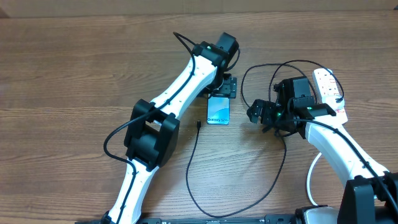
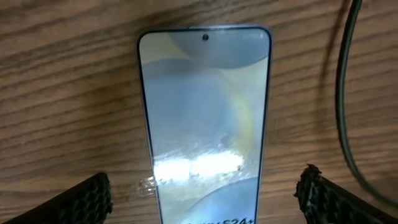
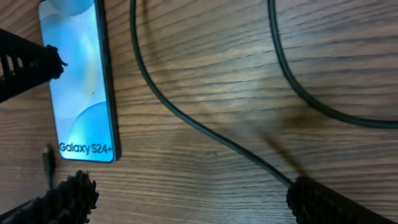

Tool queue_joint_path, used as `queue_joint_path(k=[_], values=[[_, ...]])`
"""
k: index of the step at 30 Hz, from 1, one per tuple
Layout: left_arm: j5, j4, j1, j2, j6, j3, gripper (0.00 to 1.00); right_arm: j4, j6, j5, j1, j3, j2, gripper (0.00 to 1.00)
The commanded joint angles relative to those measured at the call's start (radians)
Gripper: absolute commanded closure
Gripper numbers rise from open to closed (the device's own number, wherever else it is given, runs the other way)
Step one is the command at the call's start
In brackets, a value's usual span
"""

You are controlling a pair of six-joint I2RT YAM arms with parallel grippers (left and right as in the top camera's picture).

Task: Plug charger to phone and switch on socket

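Overhead, one phone (image 1: 217, 112) lies flat at mid-frame on the bench (image 1: 74, 74). The left hand (image 1: 224, 90) sits just above it, largely hidden under its own arm. The right hand (image 1: 256, 114) is to the phone's right. One socket (image 1: 329, 90), upper right, is partly covered by that arm. One charger (image 1: 194, 168) loops below.

The left wrist view cuts off the phone's lower end. Its fingers (image 2: 81, 202) stand wide apart on either side.

The right wrist view, like the overhead, shows the charger's tip (image 3: 48, 160) clearly, lying apart from the phone. Those fingers (image 3: 68, 199) are spread too.

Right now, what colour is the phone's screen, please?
The phone screen is light blue, clearest in the right wrist view.
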Motion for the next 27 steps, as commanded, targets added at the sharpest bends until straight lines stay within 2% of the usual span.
queue_joint_path(k=[1,8,13,17,18,20,27], values=[[-0.047,0.018,-0.009,0.013,-0.053,0.022,0.08,-0.002,-0.011,0.033,-0.005,0.008,-0.001,0.0],[-0.047,0.059,-0.026,0.082,-0.063,0.022,0.06,-0.002,-0.011,0.033,-0.005,0.008,-0.001,0.0],[-0.043,0.079,-0.026,0.138,-0.063,0.022,0.09,-0.002,-0.011,0.033,-0.005,0.008,-0.001,0.0],[-0.043,0.074,-0.027,0.154,-0.063,0.022,0.2,-0.002,-0.011,0.033,-0.005,0.008,-0.001,0.0],[-0.047,0.069,-0.027,0.154,-0.058,0.022,0.31,-0.002,-0.011,0.033,-0.005,0.008,-0.001,0.0],[-0.048,0.068,-0.027,0.154,-0.044,0.022,0.38,-0.002,-0.011,0.033,-0.005,0.008,-0.001,0.0],[-0.054,0.023,-0.023,0.154,-0.044,0.022,0.37,-0.002,-0.011,0.032,-0.005,0.008,-0.001,0.0]])
